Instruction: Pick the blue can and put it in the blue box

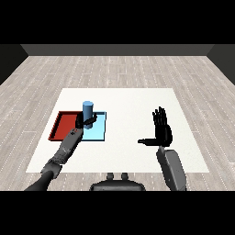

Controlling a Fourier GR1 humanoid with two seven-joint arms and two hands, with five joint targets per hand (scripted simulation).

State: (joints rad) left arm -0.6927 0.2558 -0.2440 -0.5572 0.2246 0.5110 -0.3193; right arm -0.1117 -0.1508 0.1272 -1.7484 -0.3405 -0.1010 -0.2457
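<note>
A blue can [88, 110] stands upright over the light blue tray [98, 133], near the tray's left side. My left hand [84, 121] is curled round the can's lower part, its forearm reaching in from the lower left. Whether the can rests on the tray floor or hangs just above it is not visible. To the left of the blue tray lies the red tray [63, 125]. My right hand [162, 128] hovers at the table's right, fingers straight and thumb stuck out to the left, holding nothing.
The white table [133, 101] stretches between the trays and my right hand. Grey wooden floor surrounds the table on all sides.
</note>
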